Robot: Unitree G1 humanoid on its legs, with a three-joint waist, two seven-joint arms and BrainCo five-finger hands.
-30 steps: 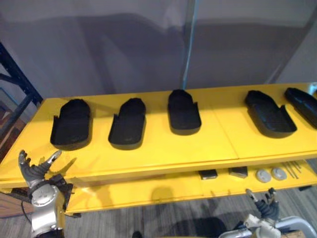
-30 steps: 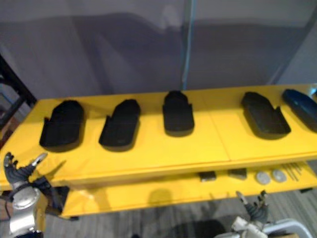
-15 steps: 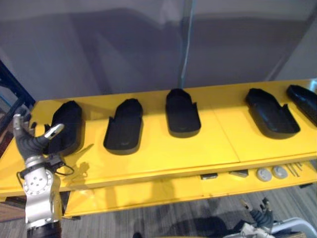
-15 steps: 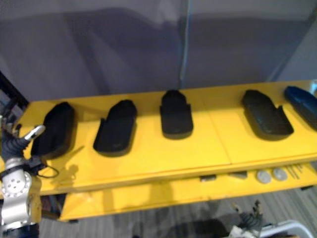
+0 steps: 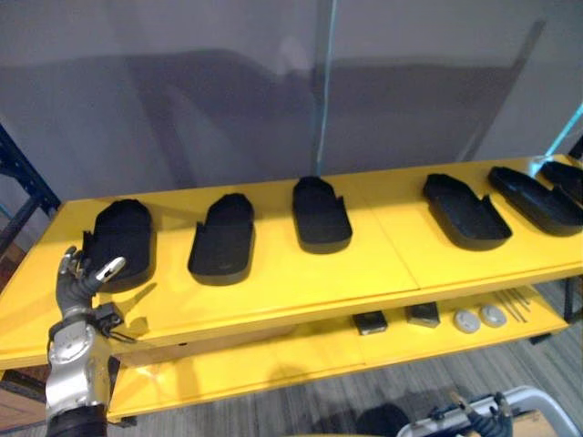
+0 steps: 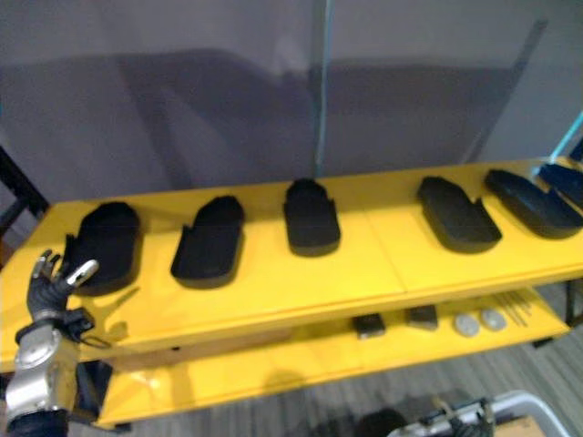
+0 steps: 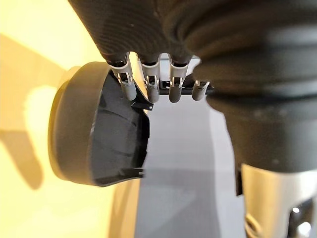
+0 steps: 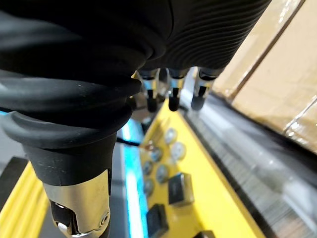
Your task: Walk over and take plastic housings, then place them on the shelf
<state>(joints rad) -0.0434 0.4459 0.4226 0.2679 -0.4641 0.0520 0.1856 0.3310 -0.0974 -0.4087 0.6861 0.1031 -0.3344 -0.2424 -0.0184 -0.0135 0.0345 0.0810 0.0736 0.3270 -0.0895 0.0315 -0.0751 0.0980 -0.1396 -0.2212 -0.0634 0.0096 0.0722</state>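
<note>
Several black plastic housings lie in a row on the yellow shelf top (image 5: 273, 291): the leftmost housing (image 5: 121, 238), a second (image 5: 223, 241), a third (image 5: 321, 214), and more to the right (image 5: 465, 211). My left hand (image 5: 80, 284) is raised at the shelf's front left, just before the leftmost housing, open with nothing in it. In the left wrist view its straight fingers (image 7: 148, 84) point at that housing (image 7: 94, 139) without touching it. My right hand's fingers (image 8: 171, 96) hang low and relaxed beside the lower shelf, holding nothing.
The lower yellow shelf (image 5: 273, 360) carries two dark blocks (image 5: 369, 320), several grey discs (image 5: 466, 320) and thin rods (image 5: 515, 303). A grey wall stands behind, with a thin vertical pole (image 5: 321, 91). A dark blue rack post (image 5: 23, 173) stands at the left.
The camera has moved, and more of the shelf's right end now shows. My left hand rose beside the leftmost housing, then dropped slightly, still open. My right hand sank lower.
</note>
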